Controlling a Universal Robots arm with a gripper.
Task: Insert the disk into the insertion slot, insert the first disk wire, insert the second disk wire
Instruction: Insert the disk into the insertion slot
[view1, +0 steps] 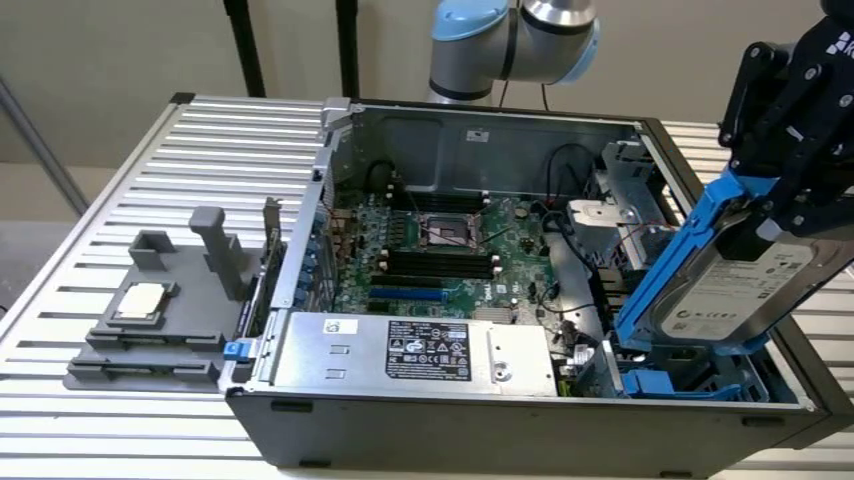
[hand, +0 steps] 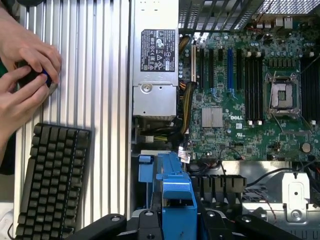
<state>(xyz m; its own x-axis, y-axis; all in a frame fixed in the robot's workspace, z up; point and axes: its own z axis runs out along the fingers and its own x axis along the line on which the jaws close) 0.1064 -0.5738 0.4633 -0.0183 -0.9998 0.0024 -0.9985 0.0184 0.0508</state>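
Disk (view1: 741, 285), silver-grey with its white label facing the camera, sits clipped in a bright blue carrier and hangs over the corner of the open computer case (view1: 534, 430) at the exterior view's right. I find its long axis steeply inclined, not plumb: the upper end leans toward the exterior view's right, and the lower end points down and toward that view's left, at the insertion slot (view1: 674, 383). The slot is directly beneath that lower end, a blue-grey cage with blue clips low in the case. I cannot tell whether the carrier's lower edge touches the cage mouth or stands just clear of it. The disk is not yet seated. The gripper (view1: 785, 200) is clamped on the carrier's upper end, so the slot lies straight down the disk's length from the grip. In my judgement the tilt between that axis and the cage opening is the governing relation here. Further out, the power-supply box (view1: 400, 350) and motherboard (view1: 441, 250) lie well apart toward the exterior view's left. A person's hands (hand: 25, 65) are busy on the ribbed table (hand: 100, 100), beside a keyboard (hand: 50, 180) and away from the case.
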